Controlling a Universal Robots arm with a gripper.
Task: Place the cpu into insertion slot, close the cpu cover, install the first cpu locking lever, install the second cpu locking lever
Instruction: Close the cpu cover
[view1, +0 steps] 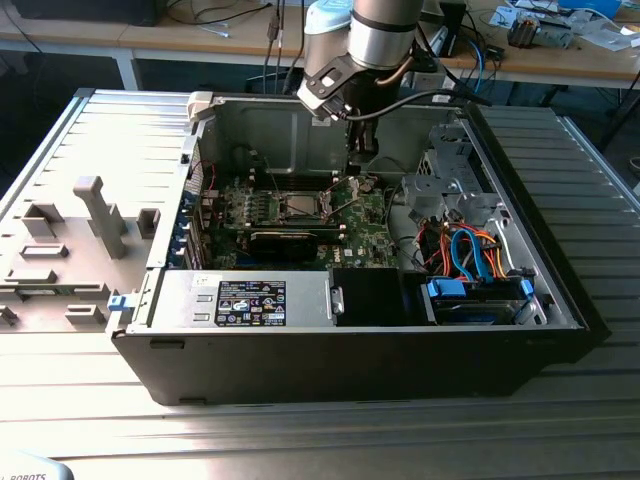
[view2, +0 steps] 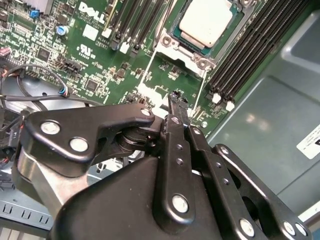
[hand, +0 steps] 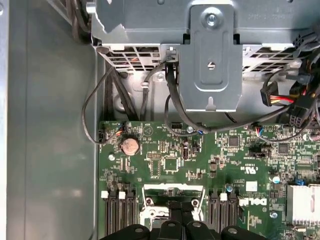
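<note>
One step done: cpu (view2: 207, 20) sits in insertion slot (view1: 300, 205), 8 o'clock off the gripper (view1: 362, 142) in exterior view, cpu cover (view2: 187, 50) still open, both locking levers (view2: 146, 75) seemingly unlatched, jaws pinched together, empty.

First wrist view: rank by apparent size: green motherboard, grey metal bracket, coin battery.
1. green motherboard: largest, though it runs off the picture's edge.
2. grey metal bracket: it may sit nearer the camera, so its true size is unsure.
3. coin battery: smallest.
</note>
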